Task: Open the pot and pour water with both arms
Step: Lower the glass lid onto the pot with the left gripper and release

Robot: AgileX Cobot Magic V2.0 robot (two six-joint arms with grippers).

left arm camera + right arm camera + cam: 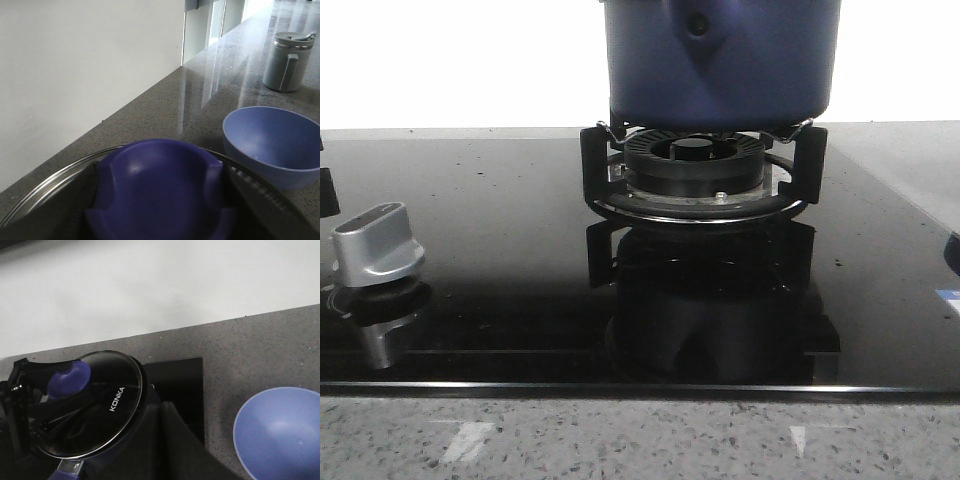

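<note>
Blown out to pure white behind the pot (720,60) in the front view, with the glossy black cooktop (500,250) mirroring the burner grate (705,170) in a dark reflection. Soft and out of focus up close on the lid knob (160,190) in the left wrist view, pale streaks of glare running along the counter (215,75). Evenly lit from the right wrist, wall (150,285) flat and bright, lid glass (100,405) dark with faint reflections.

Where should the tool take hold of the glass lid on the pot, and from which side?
Grip the blue knob at the centre of the lid, coming from above. It stands proud of the flat glass, and its scooped sides suit two fingers. The left tool already appears to straddle it.
</note>
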